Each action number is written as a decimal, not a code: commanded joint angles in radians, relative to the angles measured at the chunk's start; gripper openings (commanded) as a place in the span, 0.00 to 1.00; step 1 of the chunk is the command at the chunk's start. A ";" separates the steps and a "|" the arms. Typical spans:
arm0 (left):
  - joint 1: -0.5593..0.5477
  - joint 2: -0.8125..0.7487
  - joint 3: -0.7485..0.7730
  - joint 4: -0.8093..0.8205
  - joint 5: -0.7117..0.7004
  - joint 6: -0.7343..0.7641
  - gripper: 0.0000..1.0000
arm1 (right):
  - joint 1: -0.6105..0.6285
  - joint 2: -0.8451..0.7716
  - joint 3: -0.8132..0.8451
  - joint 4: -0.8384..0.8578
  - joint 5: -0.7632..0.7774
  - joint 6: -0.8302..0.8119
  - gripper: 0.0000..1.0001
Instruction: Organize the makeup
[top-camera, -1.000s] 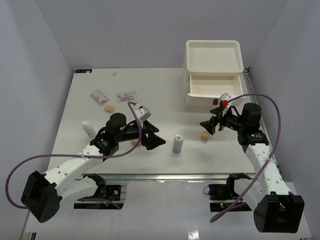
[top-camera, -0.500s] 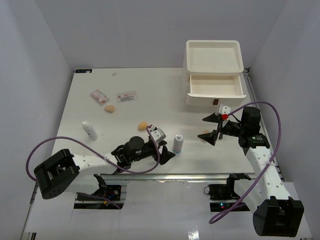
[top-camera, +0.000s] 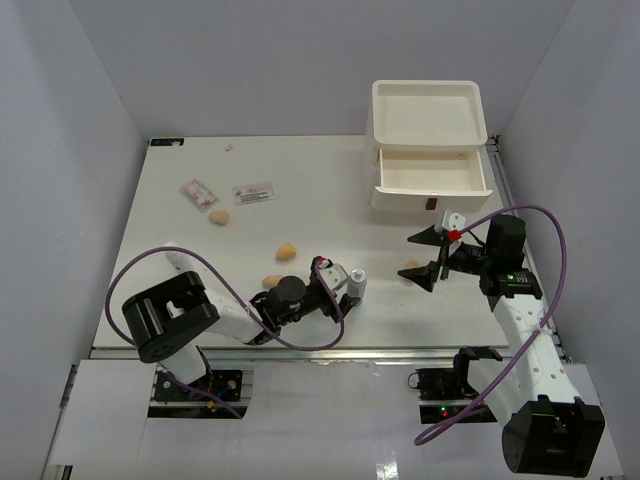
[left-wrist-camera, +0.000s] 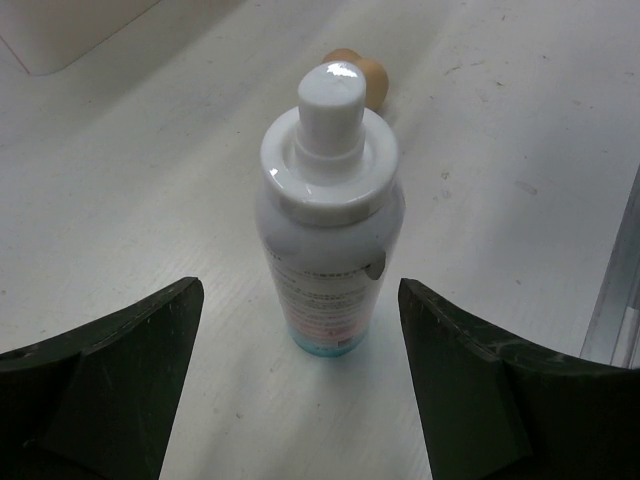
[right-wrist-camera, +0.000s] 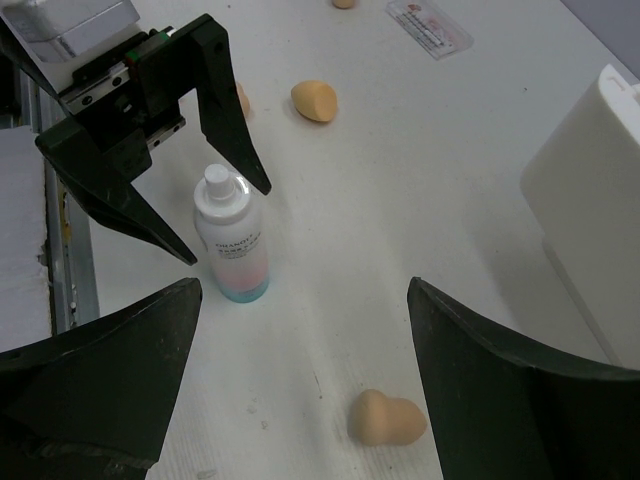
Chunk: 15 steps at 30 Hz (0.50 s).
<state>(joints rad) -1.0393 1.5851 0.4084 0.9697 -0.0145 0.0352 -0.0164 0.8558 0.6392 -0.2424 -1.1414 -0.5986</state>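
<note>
Near the front edge of the white surface (top-camera: 300, 190), the left tool (left-wrist-camera: 298, 300) is spread, with the upright white bottle (left-wrist-camera: 330, 230) between its fingertips, touching neither. The right tool (right-wrist-camera: 302, 290), also spread, hovers over a tan sponge (right-wrist-camera: 388, 418).

A small white bottle (top-camera: 355, 285) with a bluish base stands upright near the desk's (top-camera: 310, 175) near edge. Four tan egg-shaped sponges lie apart: one (top-camera: 410, 267) to its right, two (top-camera: 286, 250) (top-camera: 273, 281) to its left, and one (top-camera: 219, 216) farther left. Beyond that one lie two flat white packets (top-camera: 199, 193) (top-camera: 253, 193) with reddish marks.
</note>
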 joint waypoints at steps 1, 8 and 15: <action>-0.006 0.039 0.057 0.088 0.009 0.026 0.89 | -0.011 -0.018 0.014 -0.015 -0.032 -0.012 0.90; -0.007 0.077 0.102 0.063 0.067 -0.001 0.76 | -0.014 -0.018 0.017 -0.018 -0.031 -0.012 0.90; -0.006 0.086 0.118 0.051 0.087 -0.013 0.63 | -0.016 -0.023 0.019 -0.018 -0.024 -0.010 0.90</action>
<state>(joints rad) -1.0412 1.6693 0.4989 1.0068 0.0346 0.0330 -0.0261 0.8497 0.6392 -0.2455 -1.1481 -0.6029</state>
